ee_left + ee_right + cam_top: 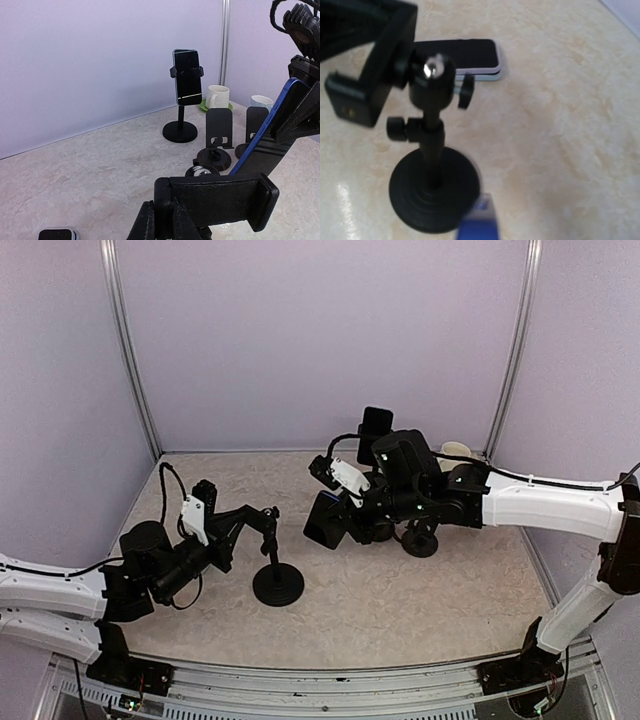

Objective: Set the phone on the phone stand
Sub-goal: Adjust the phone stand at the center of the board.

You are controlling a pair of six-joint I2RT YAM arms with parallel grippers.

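Right gripper closed on a blue phone, held tilted in the air at 1 o'clock from the phone stand.
The left gripper is closed on that stand's clamp. The phone is probably stiff, light, slick and breakable, so it is best held by its long edges. Three phones: this one, a second phone clamped in a far pole stand, and a third phone flat on the table. Four stands, counting two low stands. Two cups.
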